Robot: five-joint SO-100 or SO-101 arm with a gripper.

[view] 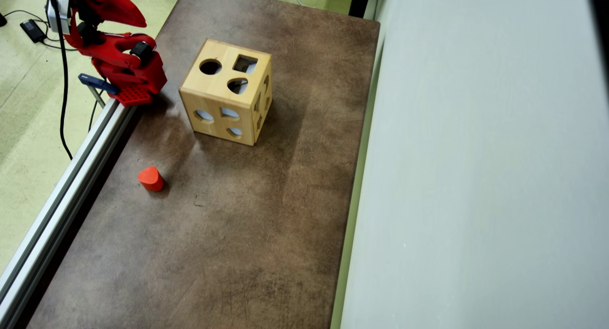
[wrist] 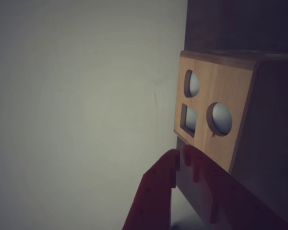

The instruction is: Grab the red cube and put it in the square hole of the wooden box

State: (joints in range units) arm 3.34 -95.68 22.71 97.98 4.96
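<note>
The wooden box (view: 205, 89) stands on the brown table near the arm's base, and its top face holds a round hole, a teardrop-like hole and the square hole (view: 245, 64). In the wrist view the same face of the wooden box (wrist: 233, 91) fills the right side, with the square hole (wrist: 189, 120) just beyond the fingertips. My red gripper (wrist: 180, 154) is shut with nothing between its fingers. In the overhead view the gripper (view: 142, 22) hangs at the top left, clear of the box. The red cube is out of view.
An orange-red rounded block (view: 151, 178) stands on the table's left side, well in front of the box. An aluminium rail (view: 62, 186) runs along the left table edge. A pale wall panel (view: 476, 176) bounds the right side.
</note>
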